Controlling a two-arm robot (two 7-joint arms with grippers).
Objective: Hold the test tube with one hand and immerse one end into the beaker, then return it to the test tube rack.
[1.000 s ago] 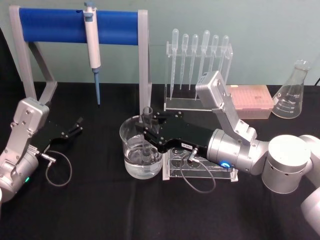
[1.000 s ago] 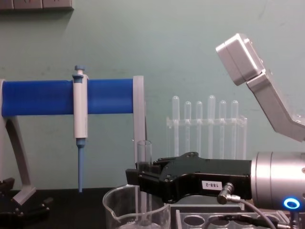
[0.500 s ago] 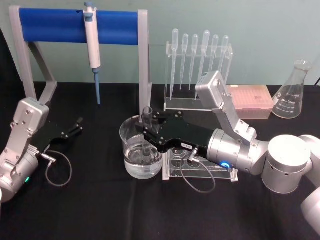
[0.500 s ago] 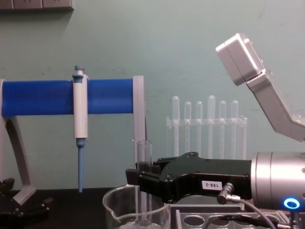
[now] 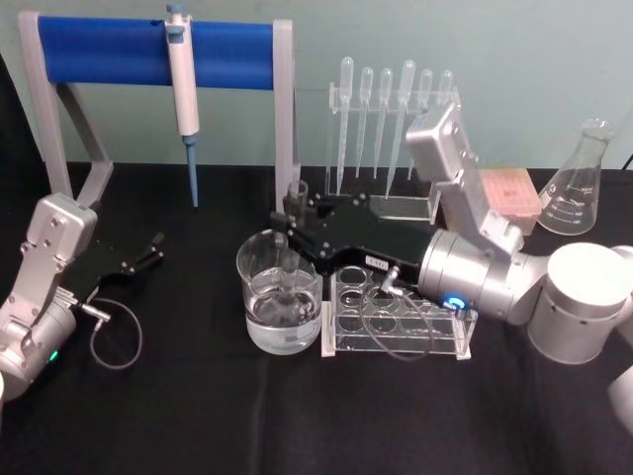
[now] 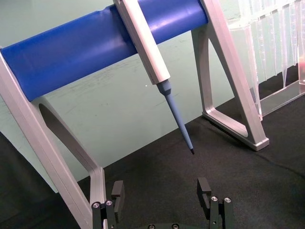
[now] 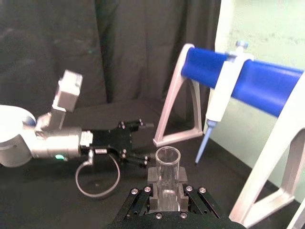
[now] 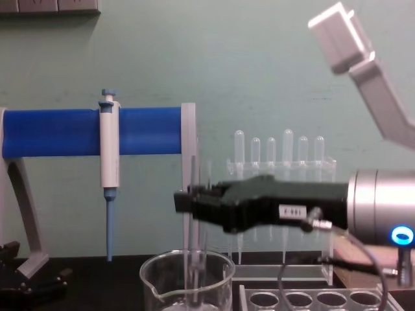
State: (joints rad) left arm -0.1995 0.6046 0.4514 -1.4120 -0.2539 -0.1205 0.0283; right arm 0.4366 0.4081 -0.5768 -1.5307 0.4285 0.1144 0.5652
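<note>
Above the beaker (image 5: 280, 305), the right gripper (image 5: 294, 220) clamps the test tube (image 5: 291, 237); swinging sideways could knock the glass rim. Left gripper (image 5: 150, 249) rests open, far left.

A pale green painted wall (image 8: 259, 71) stands behind a table covered in matte black cloth (image 5: 198, 416). At the wall's top left corner in the chest view sits a row of pale grey wall plates (image 8: 48, 6). A dark black curtain (image 7: 95, 47) hangs beside the green wall. Lighting is even.
</note>
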